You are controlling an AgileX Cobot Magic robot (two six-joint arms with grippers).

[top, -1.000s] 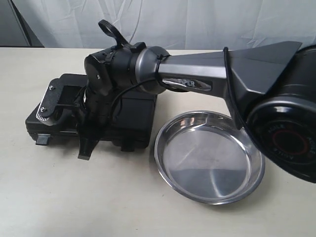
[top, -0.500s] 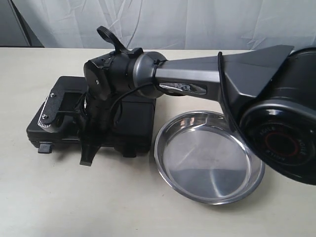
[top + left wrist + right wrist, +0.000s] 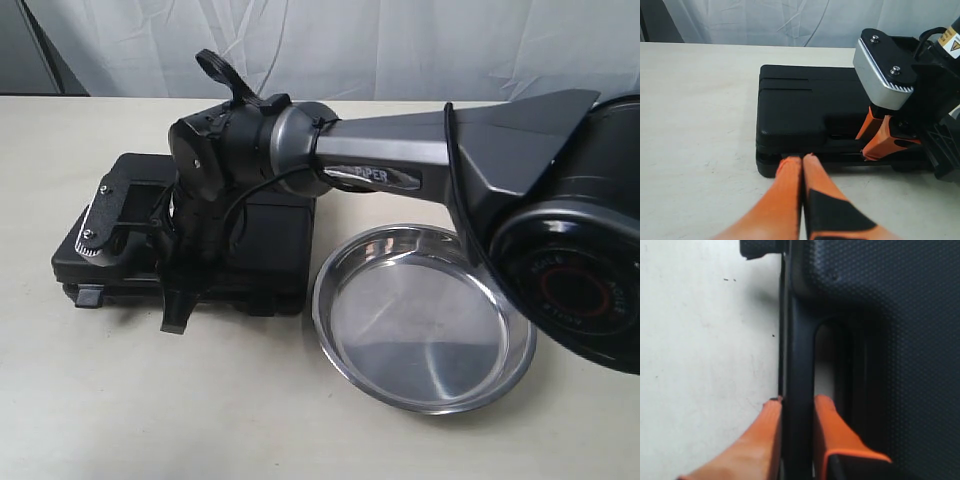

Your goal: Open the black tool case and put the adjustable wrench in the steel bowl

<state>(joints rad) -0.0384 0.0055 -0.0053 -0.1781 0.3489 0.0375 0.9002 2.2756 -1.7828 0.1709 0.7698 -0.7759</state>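
Note:
The black tool case (image 3: pixel 275 235) lies shut on the table to the left of the empty steel bowl (image 3: pixel 425 320). No adjustable wrench shows in any view. My right gripper (image 3: pixel 178 300) reaches across from the right and is shut on the case's handle bar (image 3: pixel 797 365), one orange finger (image 3: pixel 827 415) on each side of it. The left wrist view shows that same grip (image 3: pixel 867 150) at the case's front edge (image 3: pixel 800 105). My left gripper (image 3: pixel 802 159) is shut on nothing, its tips lined up with the case's front left corner. It does not show in the exterior view.
A small latch tab (image 3: pixel 88 295) sticks out at the case's front left. The right arm's thick housing (image 3: pixel 560 270) hangs over the bowl's right side. A white curtain (image 3: pixel 400 50) closes off the back of the pale table (image 3: pixel 150 400).
The right gripper and the case in its grip came down a little, then held nearly still. The bowl stayed in place.

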